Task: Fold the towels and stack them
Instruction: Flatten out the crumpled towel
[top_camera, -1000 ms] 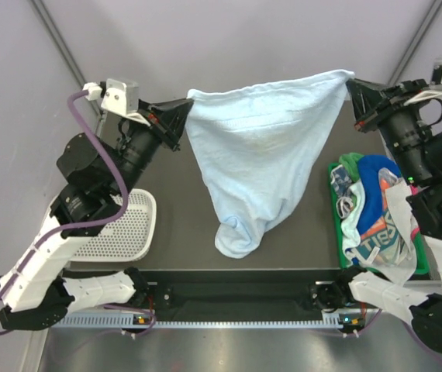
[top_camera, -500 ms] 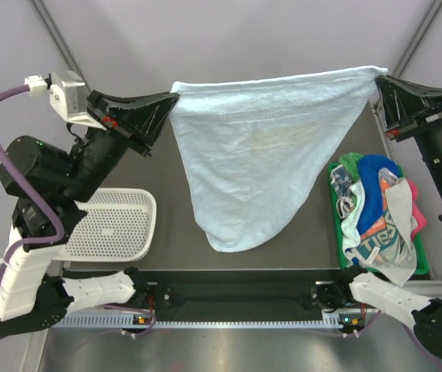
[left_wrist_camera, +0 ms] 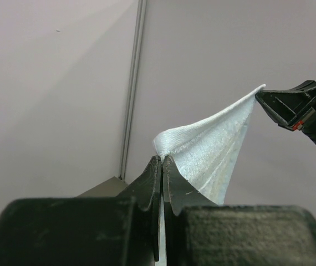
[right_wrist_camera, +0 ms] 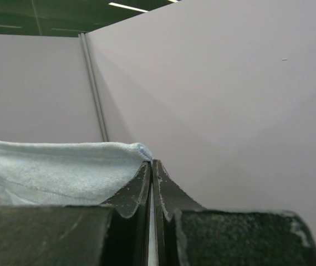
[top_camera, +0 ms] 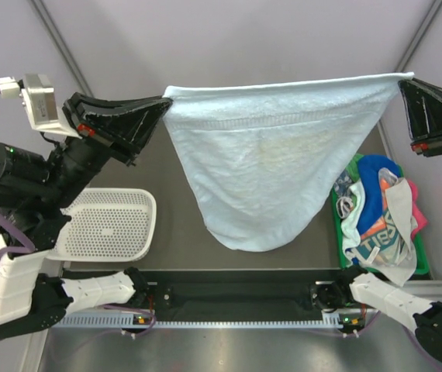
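Note:
A pale blue towel (top_camera: 271, 155) hangs stretched in the air between both arms, its top edge taut and its lower part sagging to a rounded point above the table. My left gripper (top_camera: 165, 102) is shut on its left corner, seen in the left wrist view (left_wrist_camera: 162, 158) with the towel (left_wrist_camera: 213, 149) running toward the other arm. My right gripper (top_camera: 402, 80) is shut on the right corner, seen in the right wrist view (right_wrist_camera: 151, 162) with the towel (right_wrist_camera: 58, 169) to its left. Several other towels (top_camera: 376, 217) lie heaped at the right.
A green tray (top_camera: 337, 225) at the right edge holds the heap of royal blue, pink, green and printed towels. A white mesh basket (top_camera: 108, 225) lies on the dark table at the left. A black rail (top_camera: 236, 294) runs along the near edge.
Both grippers have risen and moved apart, pulling the pale blue towel's top edge wide and taut. Its lower end has lifted off the table.

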Controlling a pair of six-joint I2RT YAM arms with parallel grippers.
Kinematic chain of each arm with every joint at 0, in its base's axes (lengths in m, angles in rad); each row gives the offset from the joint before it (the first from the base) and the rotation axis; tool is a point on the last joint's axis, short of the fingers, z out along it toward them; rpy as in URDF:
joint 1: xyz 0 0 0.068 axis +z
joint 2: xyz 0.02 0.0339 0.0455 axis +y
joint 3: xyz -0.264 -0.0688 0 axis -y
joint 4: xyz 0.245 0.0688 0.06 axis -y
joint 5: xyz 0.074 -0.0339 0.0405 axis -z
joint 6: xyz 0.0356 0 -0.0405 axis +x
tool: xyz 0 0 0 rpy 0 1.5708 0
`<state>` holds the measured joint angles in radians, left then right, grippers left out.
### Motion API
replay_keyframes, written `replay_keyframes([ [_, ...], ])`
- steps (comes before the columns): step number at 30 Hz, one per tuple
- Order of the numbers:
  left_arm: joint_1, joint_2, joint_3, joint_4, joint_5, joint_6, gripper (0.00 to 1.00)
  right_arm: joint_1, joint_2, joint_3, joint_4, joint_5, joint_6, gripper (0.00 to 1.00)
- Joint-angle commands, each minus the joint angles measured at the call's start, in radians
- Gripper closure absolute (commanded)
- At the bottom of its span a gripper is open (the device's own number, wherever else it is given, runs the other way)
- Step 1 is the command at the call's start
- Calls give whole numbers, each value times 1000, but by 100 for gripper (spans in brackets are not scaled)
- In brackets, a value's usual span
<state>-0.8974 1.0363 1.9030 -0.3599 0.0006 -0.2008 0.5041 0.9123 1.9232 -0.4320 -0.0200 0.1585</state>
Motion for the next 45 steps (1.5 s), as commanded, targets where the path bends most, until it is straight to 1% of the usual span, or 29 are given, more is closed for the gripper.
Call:
replay_keyframes([
  [1, 2, -18, 54, 53, -5, -11, 100, 10, -6, 49, 72, 25, -5, 100],
  [8, 2, 10, 122, 50, -7, -22, 100, 10, 3, 95, 85, 23, -10, 100],
  [9, 2, 14, 129, 49, 24, -26, 100, 10, 8, 103, 84, 25, -8, 100],
  [12, 2, 33, 149, 44, 9, -17, 100, 11, 30, 120, 90, 25, -14, 100],
  [13, 2, 40, 149, 44, -31, -12, 100, 10, 45, 119, 93, 34, -23, 100],
  [18, 2, 76, 139, 55, -131, 38, 100, 10, 120, 111, 96, 90, -56, 100],
  [21, 2, 116, 125, 73, -210, 82, 100, 10, 180, 79, 114, 112, -76, 100],
  [22, 2, 135, 116, 93, -268, 95, 100, 10, 213, 57, 130, 130, -86, 100],
  [26, 5, 197, 67, 156, -367, 176, 100, 1, 302, -4, 191, 179, -123, 100],
  [28, 60, 241, 31, 189, -360, 189, 100, -32, 368, -19, 226, 173, -128, 100],
  [29, 108, 263, 25, 190, -267, 125, 100, -45, 391, -24, 240, 166, -125, 100],
  [30, 253, 302, 19, 193, -198, 66, 100, -61, 414, -27, 252, 152, -120, 100],
  [31, 329, 324, -8, 208, -118, 2, 100, -94, 465, -27, 278, 123, -103, 100],
  [33, 450, 390, -44, 295, -36, -76, 100, -137, 520, -23, 309, 107, -91, 100],
  [35, 497, 450, -64, 350, -7, -98, 100, -166, 614, -1, 351, 72, -76, 100],
  [36, 549, 525, -58, 405, 71, -141, 100, -182, 647, 9, 366, 57, -65, 100],
  [37, 570, 566, -49, 430, 91, -159, 100, -214, 721, 35, 393, 31, -41, 100],
  [38, 586, 608, -10, 446, 110, -182, 100, -226, 759, 55, 401, 25, -30, 100],
  [39, 612, 689, 10, 476, 119, -193, 100, -239, 796, 75, 412, 3, -21, 100],
  [40, 626, 732, 28, 492, 151, -206, 100, -257, 868, 115, 424, -12, -10, 100],
  [41, 638, 773, 78, 504, 163, -228, 100, -265, 902, 135, 450, -17, -5, 100],
  [42, 658, 848, 99, 530, 186, -242, 100, -278, 939, 157, 466, -21, 2, 100],
  [43, 667, 884, 126, 536, 196, -253, 100, -285, 1006, 202, 470, -35, 6, 100],
  [45, 686, 982, 198, 544, 206, -273, 100, -298, 1074, 253, 473, -43, 9, 100],
])
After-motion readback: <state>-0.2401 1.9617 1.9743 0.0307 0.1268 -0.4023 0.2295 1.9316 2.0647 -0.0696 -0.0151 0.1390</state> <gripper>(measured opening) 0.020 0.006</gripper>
